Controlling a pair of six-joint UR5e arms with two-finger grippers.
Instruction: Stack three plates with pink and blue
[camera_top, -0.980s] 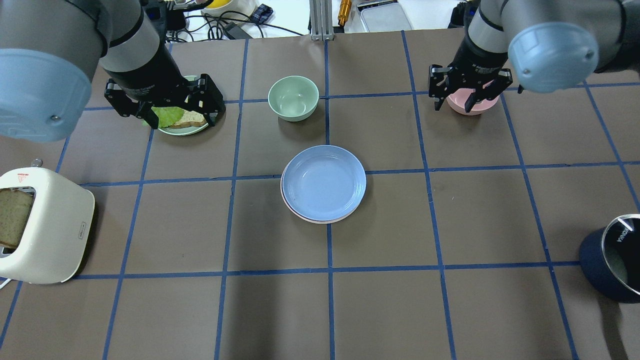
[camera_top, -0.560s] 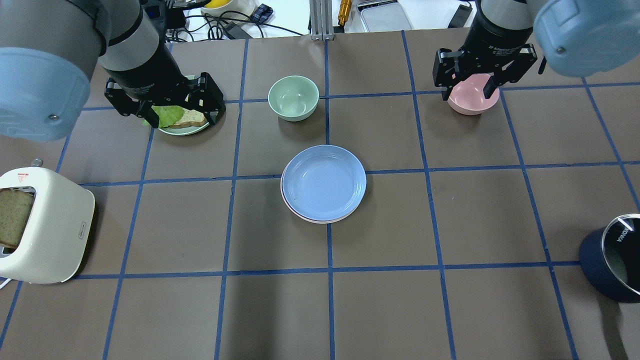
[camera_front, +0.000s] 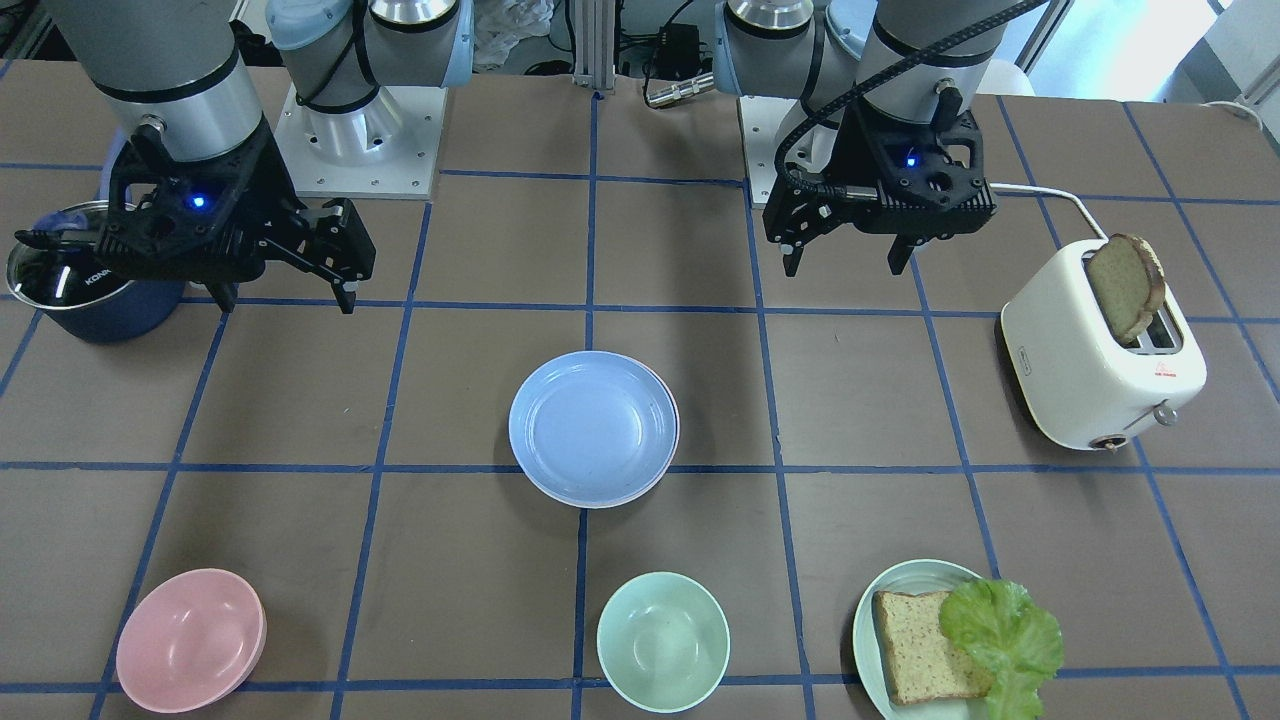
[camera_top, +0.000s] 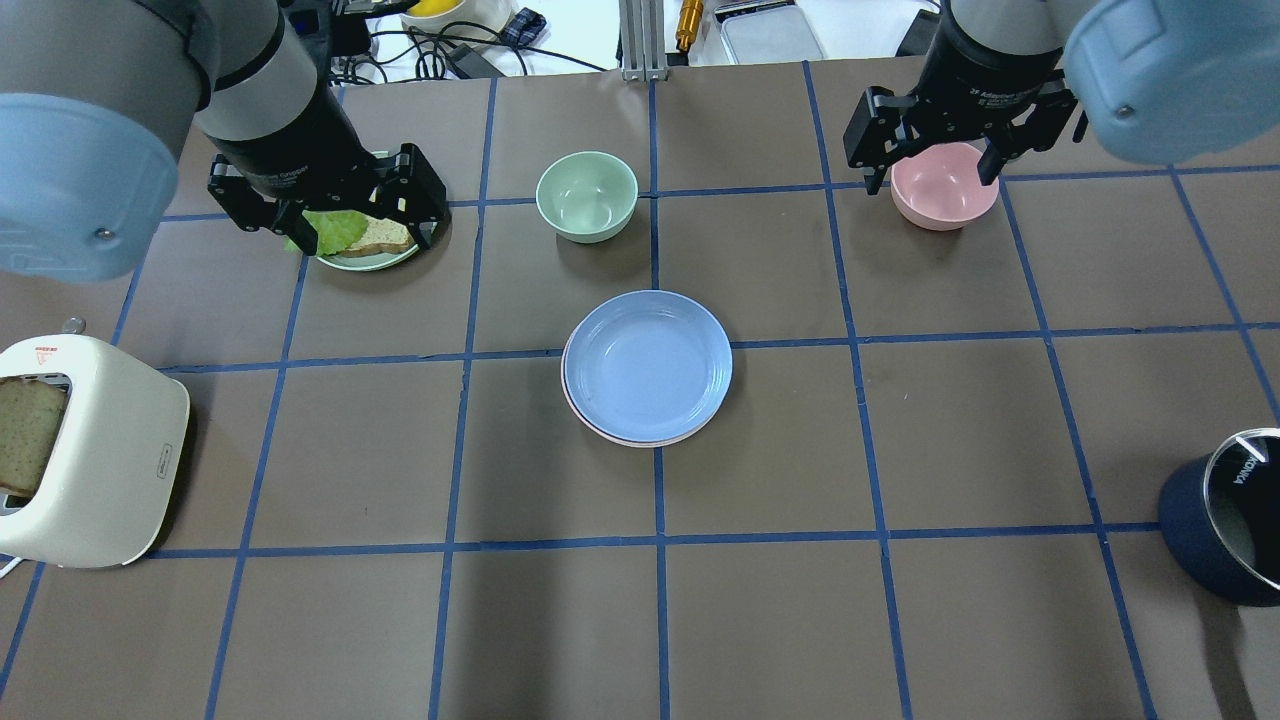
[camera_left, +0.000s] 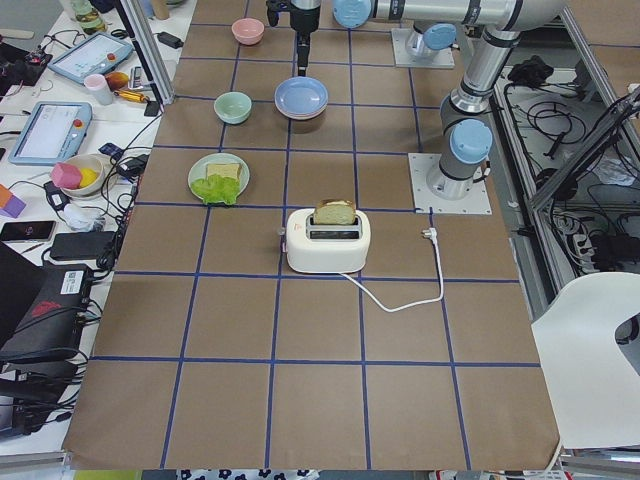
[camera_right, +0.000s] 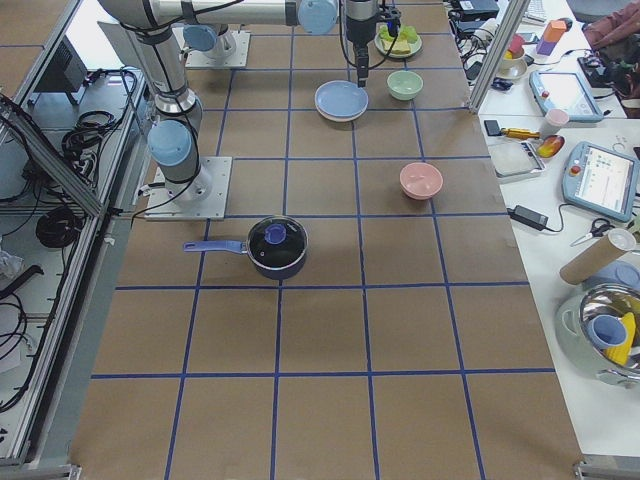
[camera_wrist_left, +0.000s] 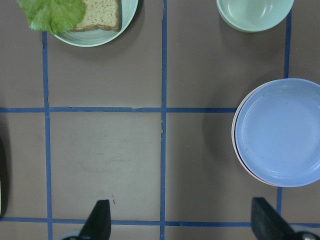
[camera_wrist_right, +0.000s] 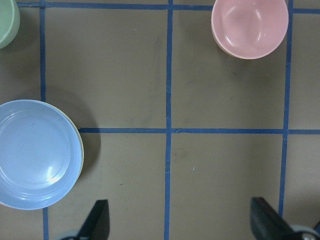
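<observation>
Blue plate sits on top of pink plate, mid table. L gripper & R gripper both wide open, holding nothing, well apart from plates

Overhead, the blue plate hides the stack beneath: only a sliver of the pink plate shows at its lower left. The left claw covers part of the green plate. The pot is cut off at the frame's right edge.
</observation>
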